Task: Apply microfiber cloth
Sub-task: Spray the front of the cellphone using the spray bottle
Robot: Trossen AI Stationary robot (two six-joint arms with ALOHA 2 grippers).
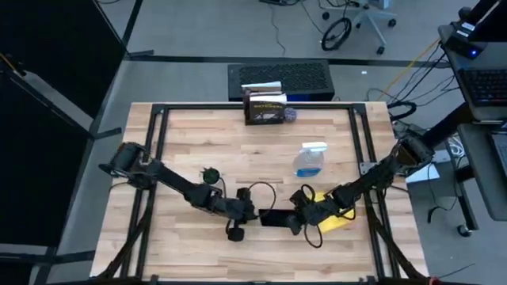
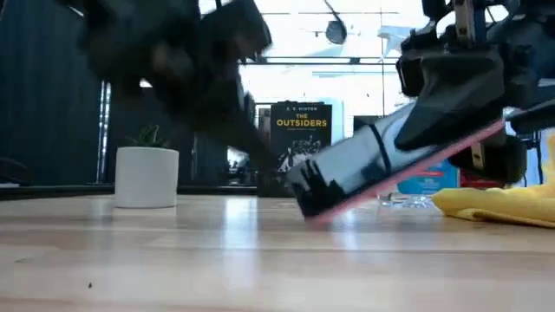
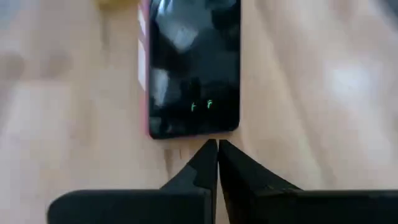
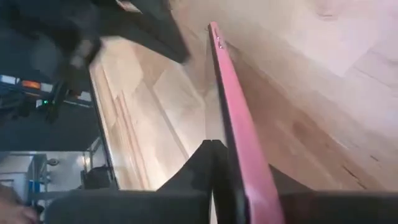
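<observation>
One smartphone (image 1: 276,216) in a red case, one yellow microfiber cloth (image 1: 333,221), one clear spray bottle (image 1: 310,161) of blue liquid, one book (image 2: 301,136) titled "The Outsiders", and one small white pot (image 2: 146,176) with a green plant. Two dark arms work over one wooden table (image 1: 198,150), each with one gripper: left gripper (image 1: 247,214), right gripper (image 1: 299,215).

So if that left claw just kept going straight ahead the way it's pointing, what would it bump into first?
Most likely the near edge of the black smartphone: the left gripper, fingers shut, points at it from close by.
</observation>
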